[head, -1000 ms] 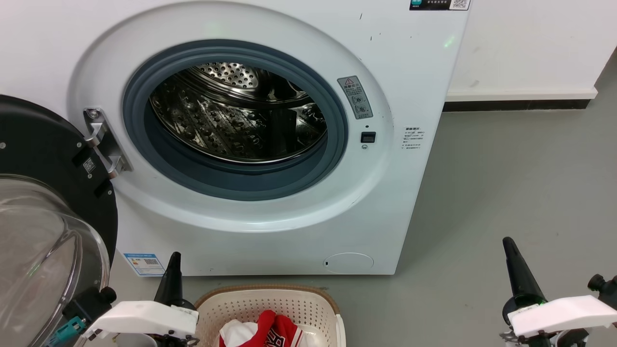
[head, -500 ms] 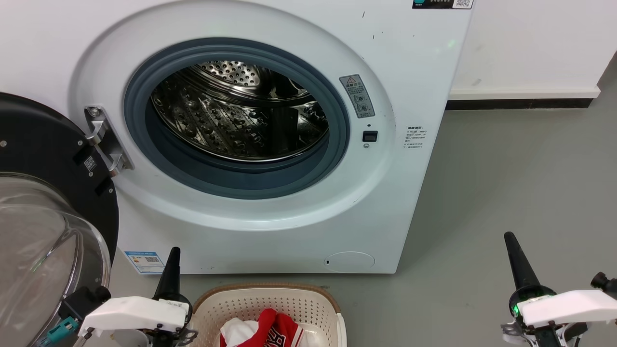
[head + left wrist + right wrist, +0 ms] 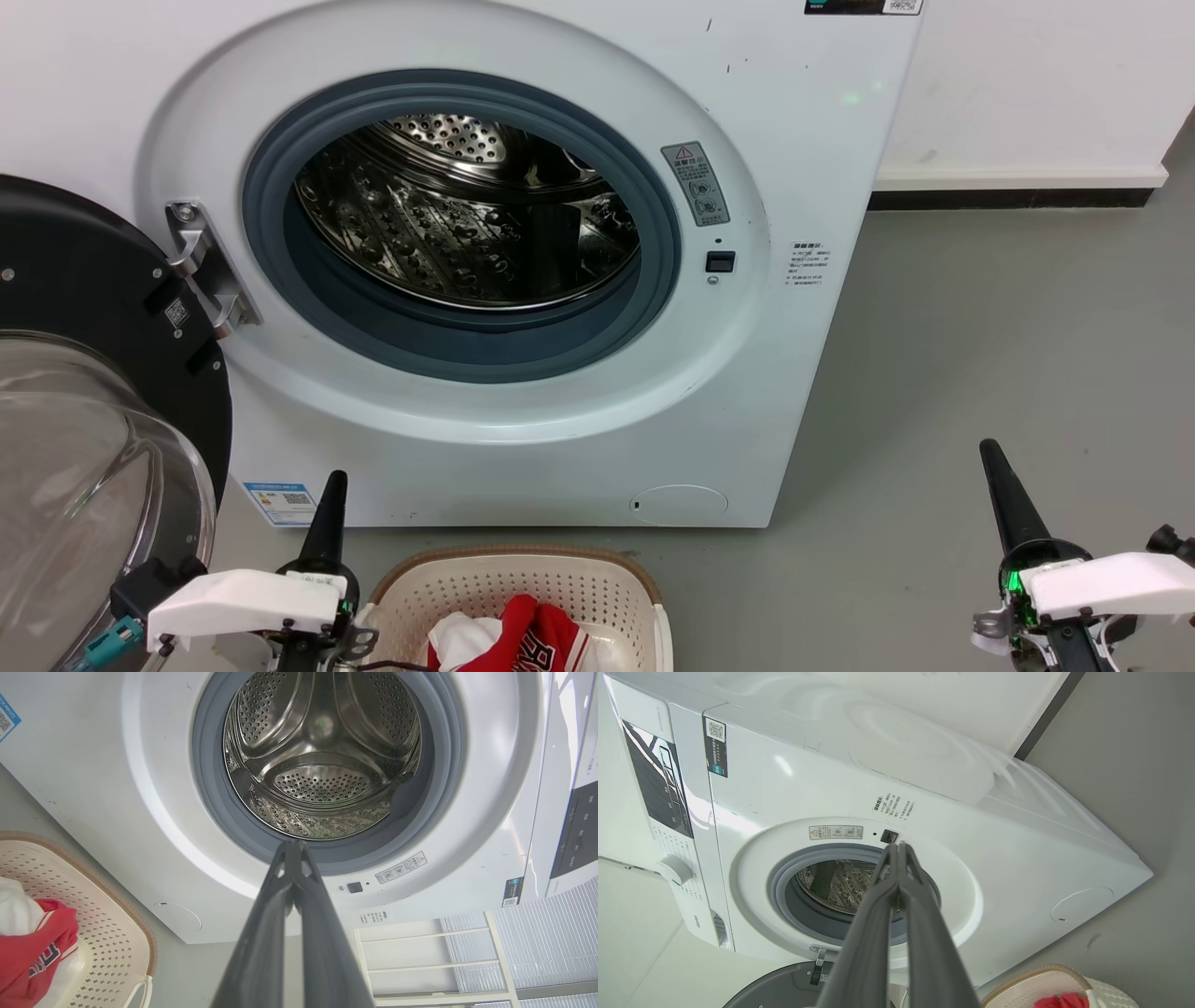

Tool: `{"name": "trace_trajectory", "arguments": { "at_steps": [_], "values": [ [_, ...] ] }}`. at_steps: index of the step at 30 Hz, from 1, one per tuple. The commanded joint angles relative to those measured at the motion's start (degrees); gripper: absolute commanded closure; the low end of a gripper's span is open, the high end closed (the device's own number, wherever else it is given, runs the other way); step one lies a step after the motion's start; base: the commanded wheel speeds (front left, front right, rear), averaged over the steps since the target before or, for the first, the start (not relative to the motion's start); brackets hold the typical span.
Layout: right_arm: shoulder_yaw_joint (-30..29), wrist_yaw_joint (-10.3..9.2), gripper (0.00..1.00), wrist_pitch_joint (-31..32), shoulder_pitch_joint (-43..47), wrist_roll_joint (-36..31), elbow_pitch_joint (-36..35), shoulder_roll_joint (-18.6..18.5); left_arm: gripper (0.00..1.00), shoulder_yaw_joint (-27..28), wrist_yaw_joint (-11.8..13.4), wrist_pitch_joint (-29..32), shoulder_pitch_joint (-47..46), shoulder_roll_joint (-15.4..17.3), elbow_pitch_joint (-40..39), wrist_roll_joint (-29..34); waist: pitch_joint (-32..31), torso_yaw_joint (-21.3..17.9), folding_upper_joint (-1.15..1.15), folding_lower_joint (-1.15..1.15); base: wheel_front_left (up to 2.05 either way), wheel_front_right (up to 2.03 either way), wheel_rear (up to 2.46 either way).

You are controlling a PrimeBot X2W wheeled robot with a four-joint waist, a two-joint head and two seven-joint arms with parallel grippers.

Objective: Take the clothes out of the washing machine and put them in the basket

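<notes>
The clothes (image 3: 532,637) are contained in the basket (image 3: 523,583), which is placed on the floor (image 3: 980,327) just before the washing machine (image 3: 523,457). The left gripper (image 3: 334,481) is positioned beside the basket, the right gripper (image 3: 989,450) well apart; both are pressed together.

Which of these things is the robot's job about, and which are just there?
For the job: washing machine, its open door, basket, red garment and white fabric piece in it.
Just there: white shelf rack, slatted blinds, skirting board.
</notes>
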Motion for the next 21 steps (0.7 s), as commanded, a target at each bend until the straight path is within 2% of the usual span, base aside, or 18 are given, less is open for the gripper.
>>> {"name": "trace_trajectory", "arguments": {
  "at_steps": [1, 21],
  "values": [
    [-0.2, 0.01, 1.0, 0.3, -1.1, 1.4, 0.1, -0.3, 1.0, 0.3, -0.5, 0.3, -1.4, 0.0, -0.2, -1.4, 0.0, 0.0, 0.0, 0.0, 0.0, 0.0, 0.0],
    [-1.0, 0.01, 1.0, 2.0, -2.8, 11.5, 2.0, -0.1, 1.0, 1.6, -1.8, 2.5, -2.4, -0.2, 0.8, -11.4, 0.4, 0.4, 0.0, -0.01, 0.0, 0.0, 0.0]
  ]
}}
